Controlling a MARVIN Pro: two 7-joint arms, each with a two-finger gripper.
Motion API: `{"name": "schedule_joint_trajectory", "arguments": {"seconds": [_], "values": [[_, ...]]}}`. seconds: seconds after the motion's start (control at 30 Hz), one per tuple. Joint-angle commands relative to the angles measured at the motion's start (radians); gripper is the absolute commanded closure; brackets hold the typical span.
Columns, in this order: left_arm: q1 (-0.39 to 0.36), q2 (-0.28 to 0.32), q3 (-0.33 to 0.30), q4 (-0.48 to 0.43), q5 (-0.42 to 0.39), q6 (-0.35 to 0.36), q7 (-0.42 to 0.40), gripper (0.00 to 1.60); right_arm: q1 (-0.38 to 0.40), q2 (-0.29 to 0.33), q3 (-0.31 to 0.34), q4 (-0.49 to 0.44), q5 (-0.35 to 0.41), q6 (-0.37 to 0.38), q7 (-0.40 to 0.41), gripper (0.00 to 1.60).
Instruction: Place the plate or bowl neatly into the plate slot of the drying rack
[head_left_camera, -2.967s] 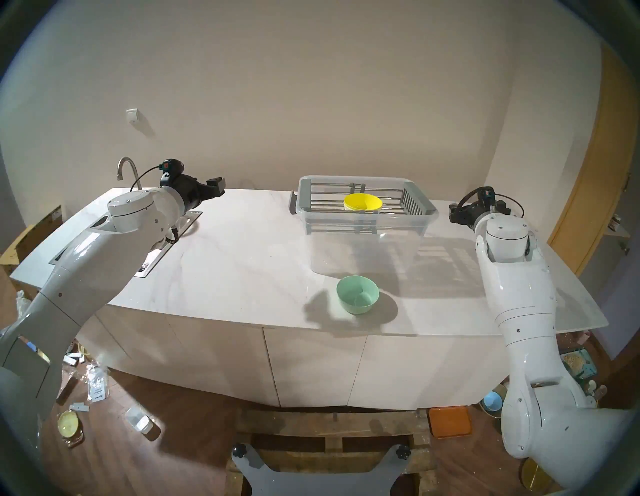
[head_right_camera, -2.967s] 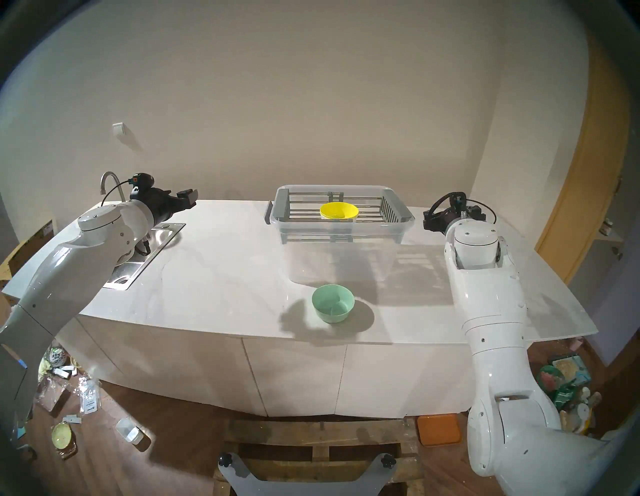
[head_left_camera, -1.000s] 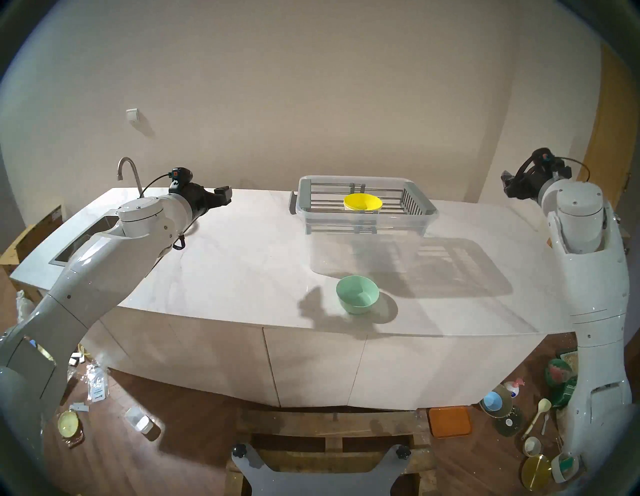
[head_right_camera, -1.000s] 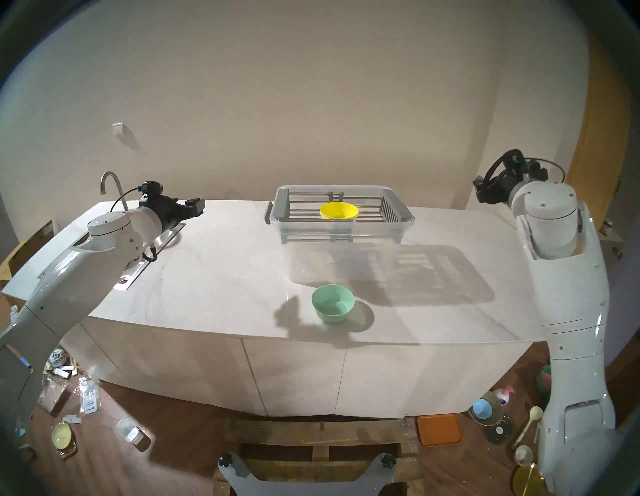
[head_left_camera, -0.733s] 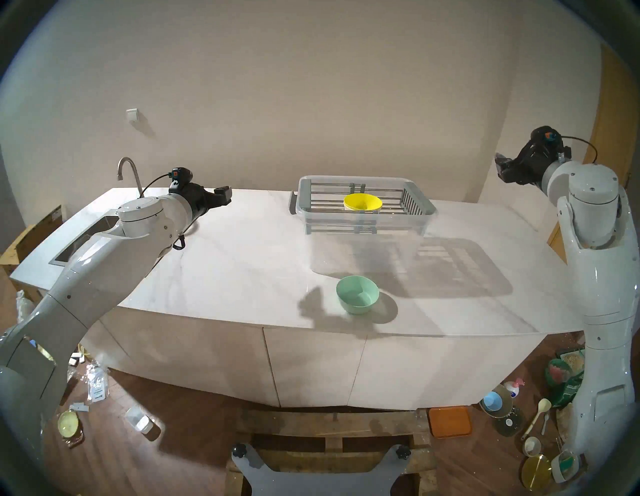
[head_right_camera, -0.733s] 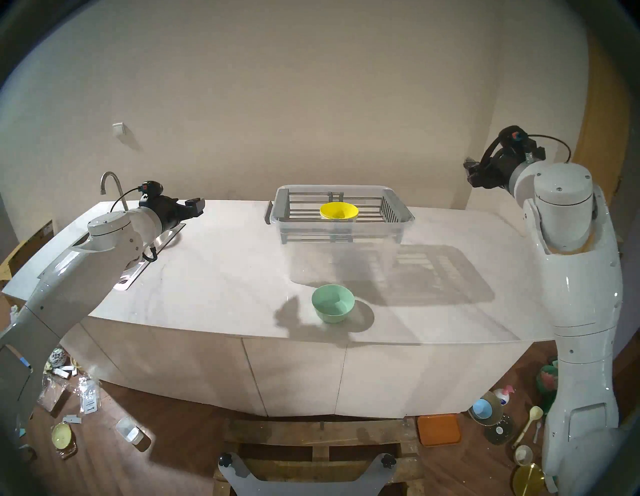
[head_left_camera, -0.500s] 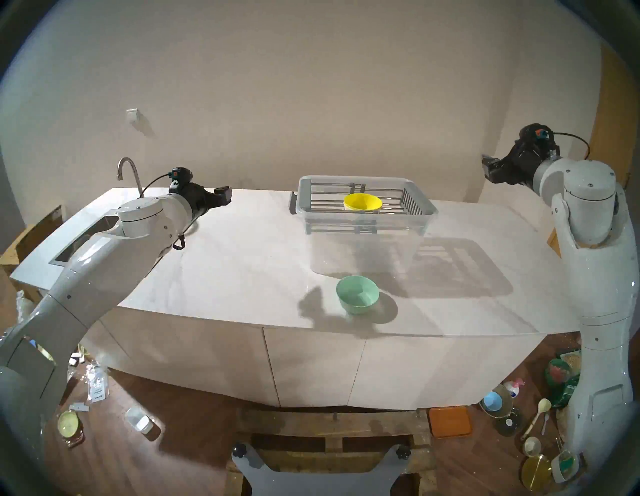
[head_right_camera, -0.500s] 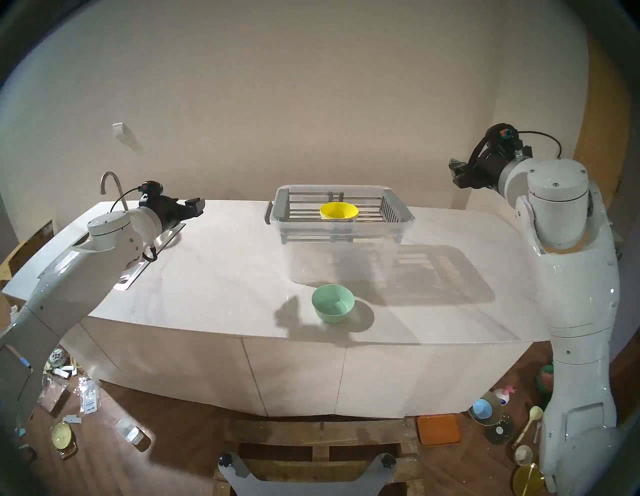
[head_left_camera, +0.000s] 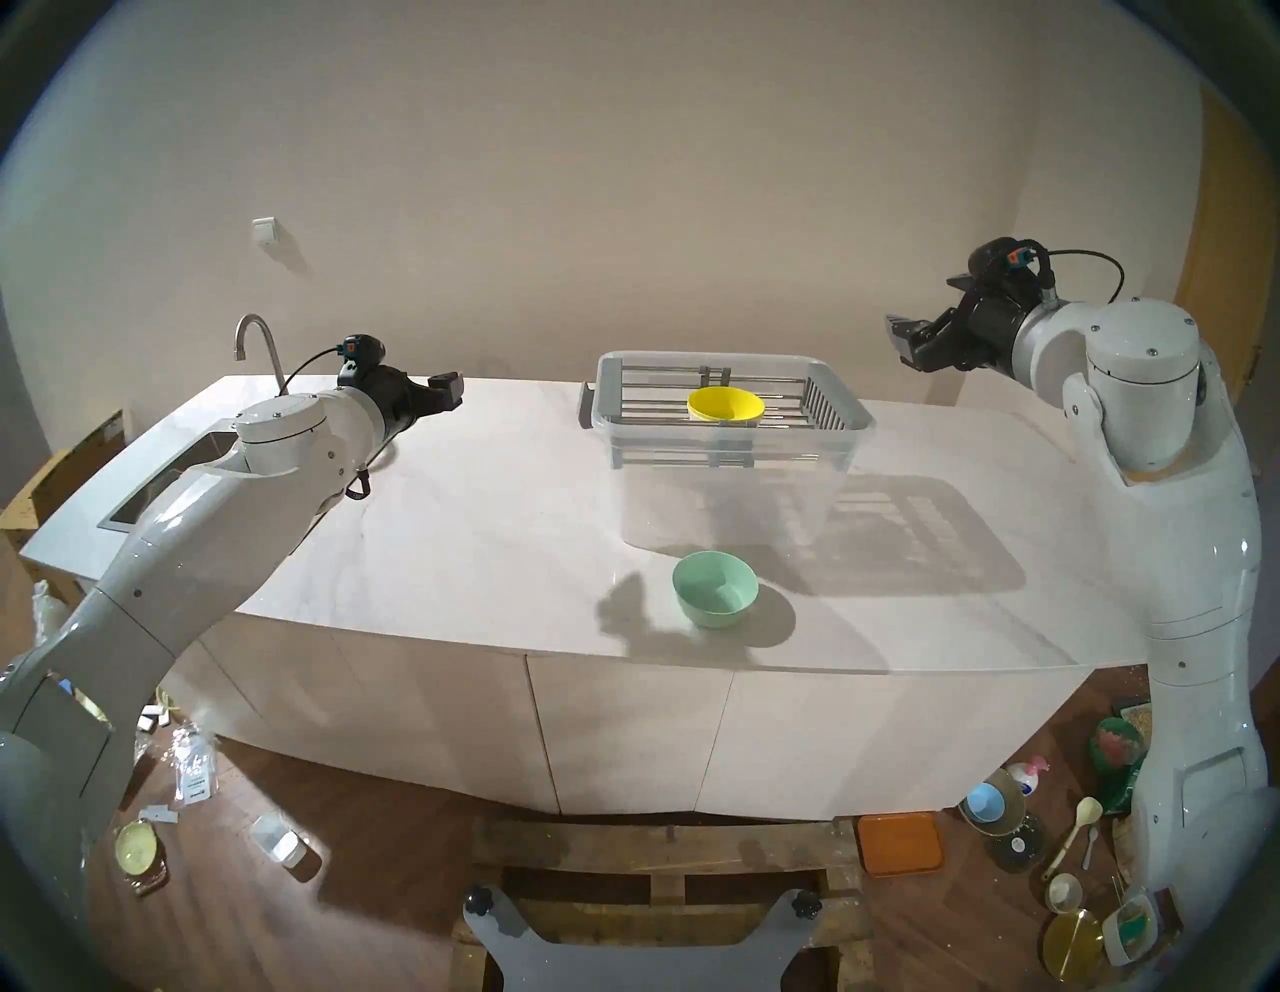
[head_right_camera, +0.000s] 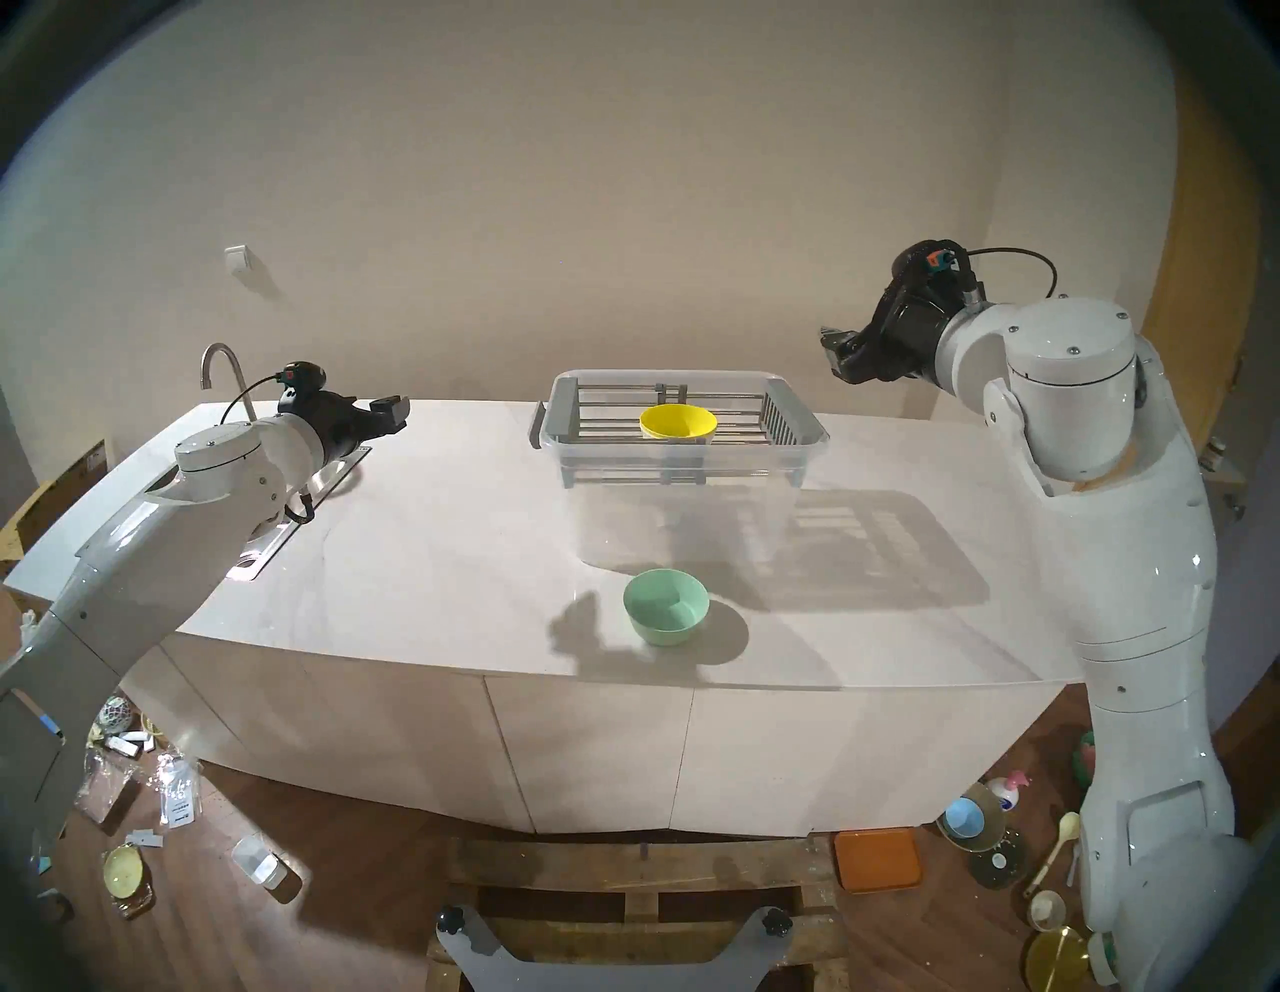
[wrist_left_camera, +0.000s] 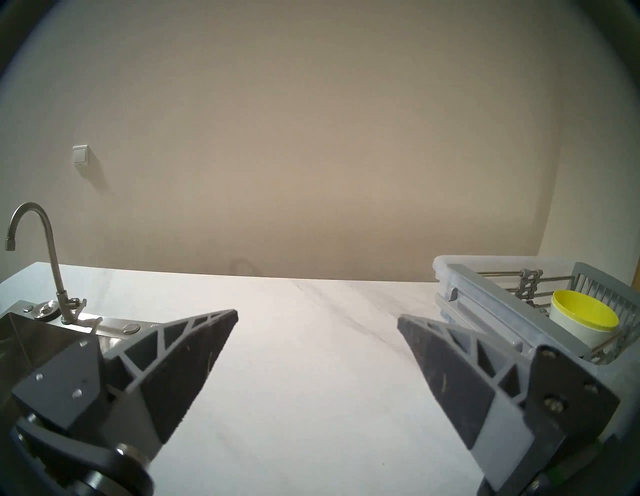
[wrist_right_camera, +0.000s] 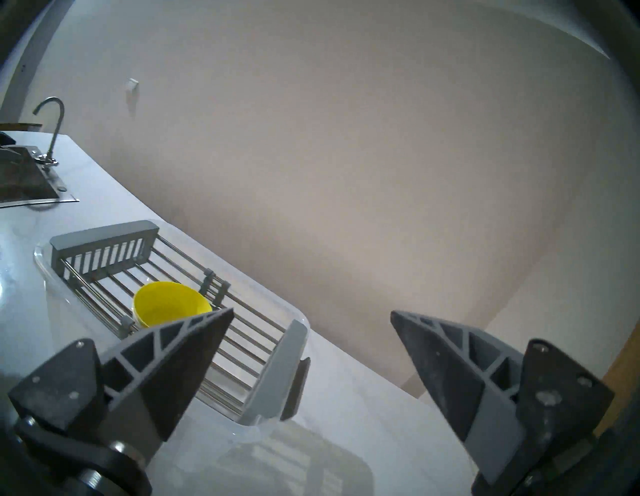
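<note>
Green, and upright on the white counter (head_left_camera: 485, 499), the green bowl (head_left_camera: 715, 597) sits mouth up near the front edge, well apart from both grippers. Behind it the drying rack (head_left_camera: 727, 405) lies across a clear tub (head_left_camera: 734, 485), long axis left to right, slatted basket at the right end; a yellow bowl (head_left_camera: 725, 404) rests on the plate slot (head_left_camera: 665, 409). In the left wrist view, the left gripper (wrist_left_camera: 317, 317) stands wide apart over bare counter, its right finger hiding the rack's near corner. In the right wrist view, the right gripper (wrist_right_camera: 311, 317) is likewise spread and empty above the rack, its finger covering the yellow bowl's edge.
</note>
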Motion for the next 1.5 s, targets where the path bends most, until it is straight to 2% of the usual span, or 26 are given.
{"name": "schedule_joint_trajectory", "arguments": {"seconds": [0.0,0.23,0.4,0.63,0.8,1.33,1.47], "values": [[-0.033,0.003,-0.019,-0.015,0.0,-0.007,-0.008,0.0,0.05,0.011,-0.009,-0.019,0.02,-0.019,0.042,0.0],[-0.033,0.003,-0.018,-0.015,0.0,-0.007,-0.008,0.0,0.023,0.018,-0.04,-0.048,0.025,-0.02,0.073,0.0],[-0.033,0.003,-0.018,-0.015,0.0,-0.007,-0.008,0.0,-0.011,-0.002,-0.058,-0.083,0.035,-0.018,0.078,0.0],[-0.033,0.003,-0.018,-0.015,0.0,-0.007,-0.008,0.0,-0.084,-0.059,-0.083,-0.116,0.047,-0.01,0.061,0.0],[-0.033,0.003,-0.018,-0.015,0.0,-0.007,-0.009,0.0,-0.126,-0.09,-0.109,-0.108,0.027,-0.023,0.036,0.0],[-0.034,0.003,-0.018,-0.015,0.0,-0.007,-0.009,0.0,-0.134,-0.053,-0.197,-0.086,0.01,-0.01,0.084,0.0],[-0.034,0.003,-0.018,-0.015,0.0,-0.007,-0.009,0.0,-0.17,-0.046,-0.217,-0.096,0.013,-0.005,0.092,0.0]]}}
